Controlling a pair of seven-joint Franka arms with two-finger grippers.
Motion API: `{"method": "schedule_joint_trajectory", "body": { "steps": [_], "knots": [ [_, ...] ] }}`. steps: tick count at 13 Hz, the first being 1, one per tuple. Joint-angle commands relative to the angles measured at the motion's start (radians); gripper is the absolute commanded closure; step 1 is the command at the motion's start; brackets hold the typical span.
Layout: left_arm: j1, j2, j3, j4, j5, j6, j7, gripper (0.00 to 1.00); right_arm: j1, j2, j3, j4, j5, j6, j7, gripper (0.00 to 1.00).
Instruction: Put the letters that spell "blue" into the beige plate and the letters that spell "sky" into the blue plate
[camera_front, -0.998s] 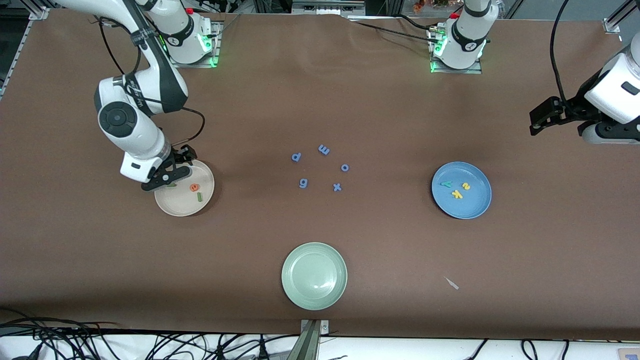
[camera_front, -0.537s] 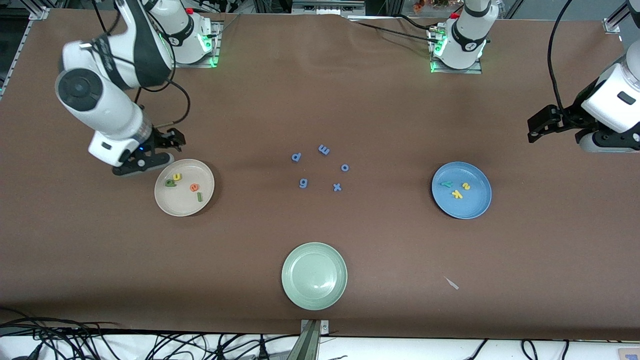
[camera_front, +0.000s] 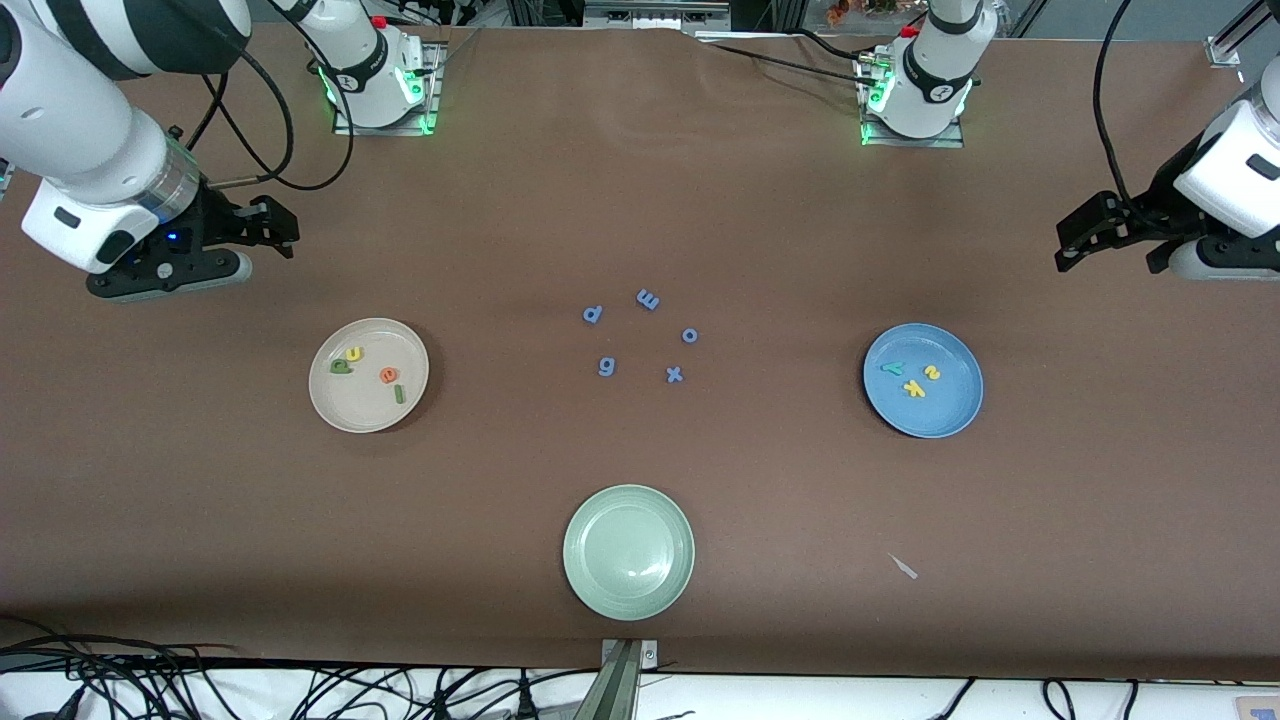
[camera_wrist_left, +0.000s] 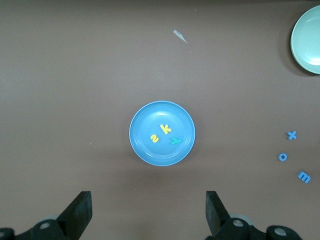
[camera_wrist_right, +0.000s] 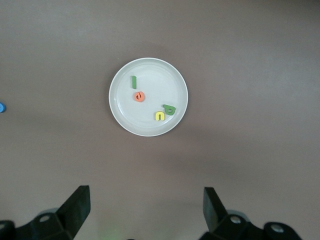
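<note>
The beige plate (camera_front: 400, 350) holds the green b (camera_front: 341, 366), yellow u (camera_front: 354, 353), orange e (camera_front: 388, 375) and green l (camera_front: 399, 393). In the right wrist view the same beige plate (camera_wrist_right: 160, 80) shows b (camera_wrist_right: 169, 109), u (camera_wrist_right: 159, 116), e (camera_wrist_right: 139, 96) and l (camera_wrist_right: 134, 81). The blue plate (camera_front: 945, 405) holds teal y (camera_front: 892, 368), yellow k (camera_front: 914, 388) and yellow s (camera_front: 932, 373). My right gripper (camera_front: 280, 228) hangs open and empty high over bare table beside the beige plate. My left gripper (camera_front: 1085, 240), also open and empty, waits over the left arm's end of the table.
Blue-purple letters p (camera_front: 592, 314), m (camera_front: 648, 299), o (camera_front: 690, 335), g (camera_front: 606, 367) and x (camera_front: 675, 375) lie mid-table. A pale green plate (camera_front: 628, 552) sits nearer the front camera. A small white scrap (camera_front: 904, 567) lies on the brown mat.
My right gripper has lifted off the beige plate and swung up toward the right arm's end of the table, uncovering b and u in the plate. The left arm barely shifted.
</note>
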Motion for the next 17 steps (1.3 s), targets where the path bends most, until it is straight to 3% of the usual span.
{"method": "schedule_joint_trajectory", "body": {
  "steps": [1, 3, 5, 13, 17],
  "knots": [
    [-0.006, -0.029, 0.005, -0.031, -0.027, -0.004, 0.021, 0.00, -0.001, 0.000, -0.005, 0.008, 0.022, -0.009, 0.007, 0.00],
    [-0.009, -0.029, 0.005, -0.031, -0.026, -0.010, 0.021, 0.00, -0.001, 0.000, -0.013, 0.008, 0.094, -0.016, 0.009, 0.00],
    [-0.009, -0.029, 0.005, -0.031, -0.020, -0.011, 0.021, 0.00, -0.001, -0.001, -0.065, 0.008, 0.176, -0.019, 0.007, 0.00],
    [-0.012, -0.023, 0.000, -0.017, -0.013, -0.010, 0.020, 0.00, -0.004, 0.002, -0.134, 0.028, 0.117, -0.018, -0.001, 0.00],
    [-0.012, -0.022, 0.000, -0.017, -0.010, -0.010, 0.020, 0.00, -0.006, 0.019, -0.137, 0.048, 0.119, -0.018, -0.002, 0.00]
  ]
}}
